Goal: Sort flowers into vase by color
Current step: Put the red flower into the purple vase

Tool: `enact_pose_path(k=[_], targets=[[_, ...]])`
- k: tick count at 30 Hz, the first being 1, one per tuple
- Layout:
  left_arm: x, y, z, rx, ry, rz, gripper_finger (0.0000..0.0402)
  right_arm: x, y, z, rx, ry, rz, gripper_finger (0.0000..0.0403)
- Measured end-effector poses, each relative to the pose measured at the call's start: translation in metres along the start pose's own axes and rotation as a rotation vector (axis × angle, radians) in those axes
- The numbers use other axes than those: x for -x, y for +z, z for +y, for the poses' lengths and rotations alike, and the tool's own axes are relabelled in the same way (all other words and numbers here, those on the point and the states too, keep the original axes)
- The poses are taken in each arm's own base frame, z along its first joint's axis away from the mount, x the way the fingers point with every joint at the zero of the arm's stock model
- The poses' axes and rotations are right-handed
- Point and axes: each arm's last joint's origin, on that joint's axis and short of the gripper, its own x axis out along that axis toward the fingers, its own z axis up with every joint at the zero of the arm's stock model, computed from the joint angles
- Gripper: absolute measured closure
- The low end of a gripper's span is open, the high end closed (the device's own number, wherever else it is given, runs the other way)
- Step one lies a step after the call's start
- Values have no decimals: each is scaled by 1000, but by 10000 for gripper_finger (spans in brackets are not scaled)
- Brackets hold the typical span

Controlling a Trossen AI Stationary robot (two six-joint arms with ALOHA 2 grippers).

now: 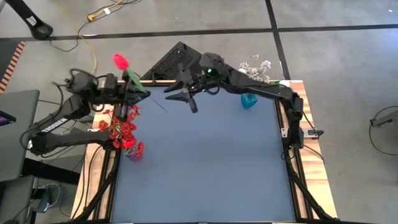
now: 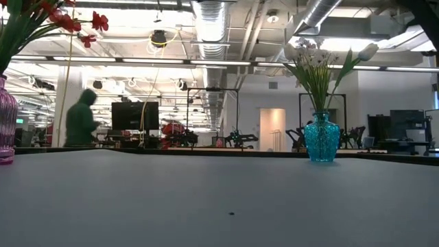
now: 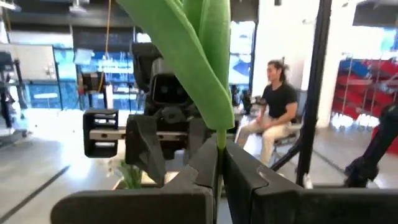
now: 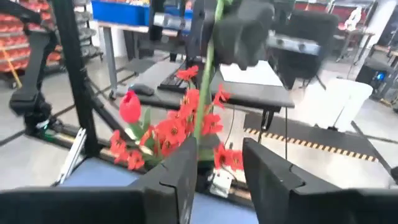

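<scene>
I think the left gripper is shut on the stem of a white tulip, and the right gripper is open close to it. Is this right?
Not quite: the tulip is red, not white, as the high view shows. The rest holds. The left gripper is shut on its green stem, and the right gripper stands open close by.

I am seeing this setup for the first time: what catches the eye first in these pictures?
The red tulip stands out first, held up by its green stem in the shut left gripper near the table's far left corner. Just below it, at the left edge, a purple vase holds a bunch of red flowers. At the far right, a blue vase holds white flowers, and the open right gripper hovers close to the left one.
</scene>
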Motion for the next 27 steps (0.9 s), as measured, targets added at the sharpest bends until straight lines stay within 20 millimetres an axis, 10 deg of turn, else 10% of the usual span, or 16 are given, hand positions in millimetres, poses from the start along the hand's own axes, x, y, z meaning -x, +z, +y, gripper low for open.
enact_pose_path(k=[16, 27], targets=[[72, 39, -56, 206, -727, -43, 401, 10, -8, 2, -70, 29, 127, 237], [123, -1, -76, 178, -609, 122, 401, 9, -11, 4, -75, 39, 152, 237]])
